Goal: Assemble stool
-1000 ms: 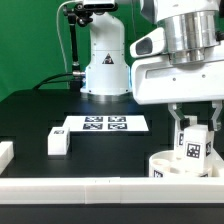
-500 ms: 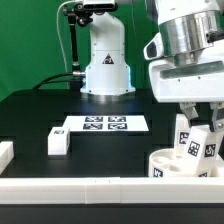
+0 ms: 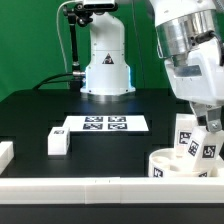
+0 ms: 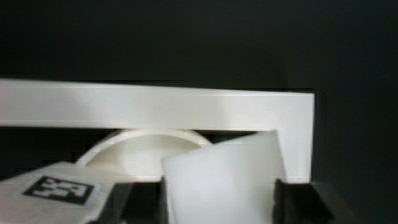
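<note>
The round white seat [image 3: 172, 163] lies at the front on the exterior view's right, inside the corner of the rails. One white tagged leg [image 3: 186, 136] stands on it. My gripper [image 3: 207, 128] is tilted above the seat and shut on a second tagged leg [image 3: 209, 150], which leans on the seat. In the wrist view this leg [image 4: 222, 175] fills the gap between the dark fingers [image 4: 135, 202], with my gripper [image 4: 219, 208] closed round it. The seat [image 4: 146, 146] and the other leg [image 4: 61, 186] show beside it. A third leg [image 3: 58, 142] lies loose on the table.
The marker board [image 3: 105, 124] lies flat mid-table. A white rail [image 3: 90, 189] runs along the front and shows in the wrist view [image 4: 178, 105] as a corner. A white block [image 3: 5, 153] sits at the exterior view's left edge. The robot base [image 3: 105, 65] stands behind.
The arm has moved toward the exterior view's right and tilted, carrying the held leg with it. A second leg still shows standing on the seat beside it.
</note>
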